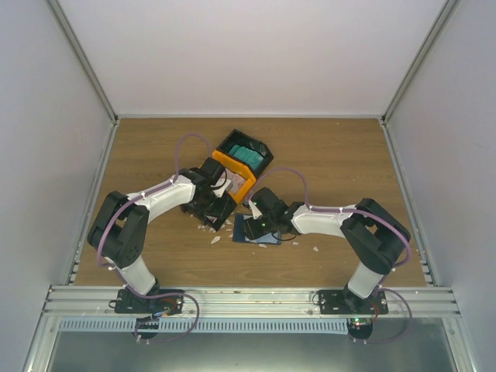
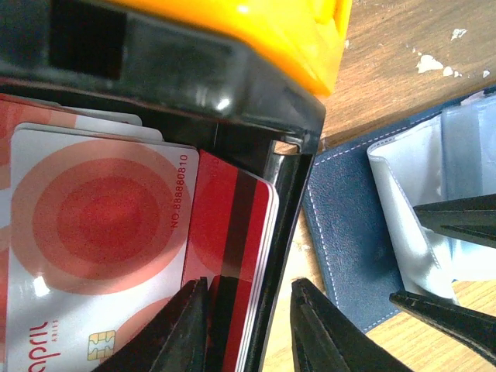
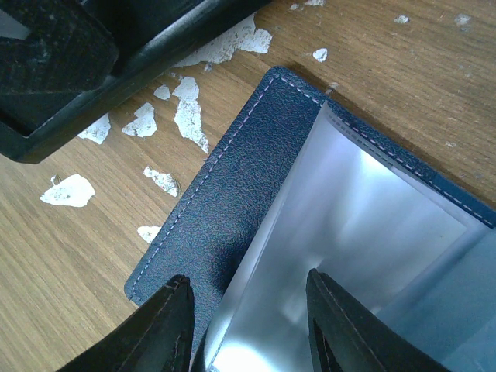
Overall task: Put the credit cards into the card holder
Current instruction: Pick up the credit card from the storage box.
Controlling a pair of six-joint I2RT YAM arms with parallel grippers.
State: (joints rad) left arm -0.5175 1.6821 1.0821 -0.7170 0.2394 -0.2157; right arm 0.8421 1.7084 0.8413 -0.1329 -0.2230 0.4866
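Note:
The navy card holder (image 1: 249,231) lies open on the table, its pale glossy inner sleeve (image 3: 364,225) showing; it also shows in the left wrist view (image 2: 349,232). White cards with red circles (image 2: 93,225) and red cards on edge (image 2: 232,232) sit in a black bin (image 2: 288,194). My left gripper (image 2: 248,285) is open, one finger on the red cards, the other outside the bin wall. My right gripper (image 3: 248,277) is open just above the holder, straddling the sleeve's edge. In the top view the left gripper (image 1: 215,208) and the right gripper (image 1: 257,220) are close together.
An orange bin, with a black bin (image 1: 246,155) of teal cards beyond it, stands just behind the grippers; its orange edge (image 2: 263,31) is close above the left fingers. Small white scraps (image 3: 190,108) lie on the wood around the holder. The right gripper's fingers (image 2: 457,217) show in the left wrist view.

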